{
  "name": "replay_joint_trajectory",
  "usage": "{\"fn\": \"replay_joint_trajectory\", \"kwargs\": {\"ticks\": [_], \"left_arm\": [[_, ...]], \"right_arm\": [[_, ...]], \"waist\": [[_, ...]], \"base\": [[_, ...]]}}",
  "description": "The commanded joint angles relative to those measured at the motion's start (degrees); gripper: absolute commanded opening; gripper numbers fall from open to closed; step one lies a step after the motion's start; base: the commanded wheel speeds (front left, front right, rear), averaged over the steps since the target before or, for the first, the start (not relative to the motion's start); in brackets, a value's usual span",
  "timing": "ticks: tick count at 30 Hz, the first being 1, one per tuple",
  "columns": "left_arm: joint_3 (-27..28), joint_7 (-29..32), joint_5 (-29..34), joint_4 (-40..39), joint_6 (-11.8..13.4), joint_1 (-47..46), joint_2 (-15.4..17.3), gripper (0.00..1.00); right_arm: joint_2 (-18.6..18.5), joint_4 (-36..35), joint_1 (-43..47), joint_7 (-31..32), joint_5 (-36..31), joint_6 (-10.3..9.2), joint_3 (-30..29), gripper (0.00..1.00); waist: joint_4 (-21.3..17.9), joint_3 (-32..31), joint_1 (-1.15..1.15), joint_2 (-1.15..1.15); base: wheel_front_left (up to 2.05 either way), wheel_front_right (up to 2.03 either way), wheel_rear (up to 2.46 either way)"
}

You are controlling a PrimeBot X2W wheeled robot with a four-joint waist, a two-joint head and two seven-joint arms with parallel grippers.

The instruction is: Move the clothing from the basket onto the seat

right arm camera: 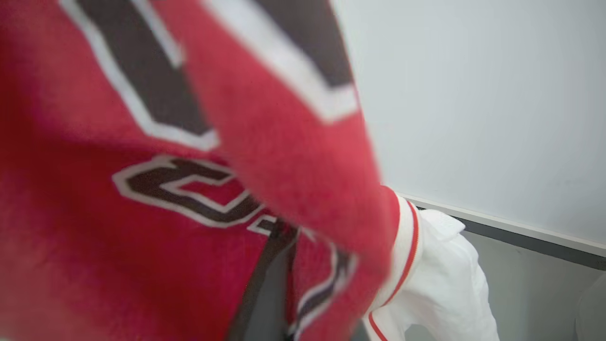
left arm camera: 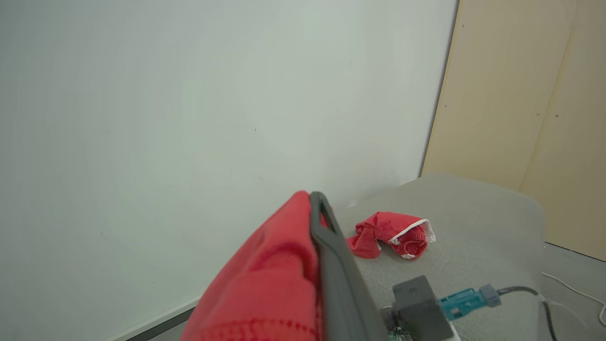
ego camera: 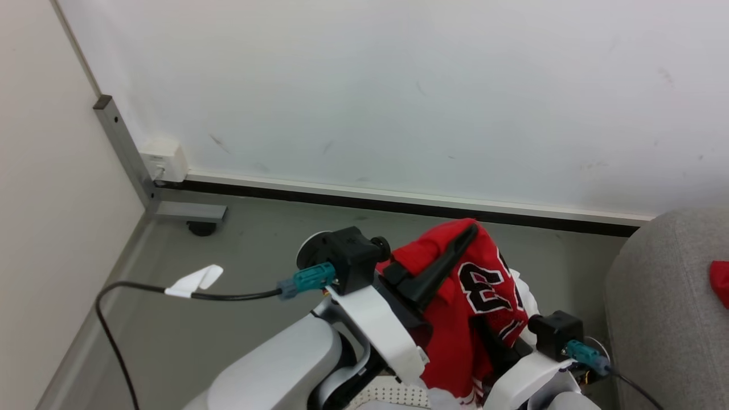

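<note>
- two red garments: the red jersey (ego camera: pixel 455 319) with black-and-white numbers, and a second red garment (left arm camera: pixel 390 234), crumpled, with white trim.
- one basket (ego camera: pixel 393 394): a strip of perforated wall below my arms, its inside hidden. the jersey hangs above it.
- one sofa (left arm camera: pixel 478 222); the second garment lies on its grey cushion.
- my left gripper (ego camera: pixel 462 242) is clamped on the jersey's top fold, fingers pointing up.
- my right gripper (right arm camera: pixel 277 255) is closed, buried in the jersey; whether it pinches cloth i cannot tell.
- the head view catches a red edge of the sofa garment; the left wrist view has it whole. the right wrist view adds white cloth (right arm camera: pixel 440 284) with red piping just beside the jersey.
</note>
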Motion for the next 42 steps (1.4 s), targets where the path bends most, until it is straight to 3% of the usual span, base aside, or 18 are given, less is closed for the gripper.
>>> {"fn": "replay_joint_trajectory", "kwargs": {"ticks": [1, 7, 9, 10, 11, 24, 42], "left_arm": [[0.34, -0.44, -0.12, 0.25, 0.21, 0.68, 0.5, 0.0], [-0.27, -0.41, -0.29, 1.45, 0.04, 2.05, 1.56, 0.02], [-0.45, -0.66, -0.16, 1.46, 0.29, 2.57, 1.65, 0.38], [-0.59, -0.71, -0.2, 1.39, 0.42, 2.8, 1.63, 0.86], [-0.7, -0.79, -0.22, 1.28, 0.45, 2.96, 1.59, 1.0], [-5.57, -2.27, 1.35, 2.84, -0.27, 8.84, 1.55, 1.0], [-4.83, -4.15, 3.68, 3.43, 0.51, 9.57, 4.39, 1.0]], "right_arm": [[-0.1, -0.54, 0.19, -0.01, 0.4, -0.13, -0.55, 0.0], [-0.1, -4.43, 1.07, -0.01, 0.34, -0.13, -5.87, 0.0], [-0.1, -5.6, 1.38, 0.0, -0.25, -0.13, -8.0, 0.0], [-0.1, -6.01, 1.58, 0.0, -0.63, -0.13, -8.97, 0.0], [-0.09, -6.49, 1.76, 0.0, -0.87, -0.13, -10.17, 0.0], [-1.66, -11.36, 3.22, -0.01, -1.15, -0.13, -21.36, 0.0], [-5.63, -21.29, 6.91, 0.35, -5.38, -0.13, -33.19, 0.0]], "waist": [[-0.22, 0.03, 0.0, 0.0], [-1.75, 0.24, 0.0, 0.0], [-2.32, 0.39, 0.0, 0.0], [-2.61, 0.48, 0.0, 0.0], [-2.9, 0.58, 0.0, 0.0], [-8.68, 2.47, 0.0, 0.0], [-21.23, 5.54, 0.0, 0.0]], "base": [[0.0, 0.0, 0.0], [0.0, 0.0, 0.0], [0.0, 0.0, 0.0], [0.0, 0.0, 0.0], [0.0, 0.0, 0.0], [0.0, 0.0, 0.0], [0.0, 0.0, 0.0]]}}
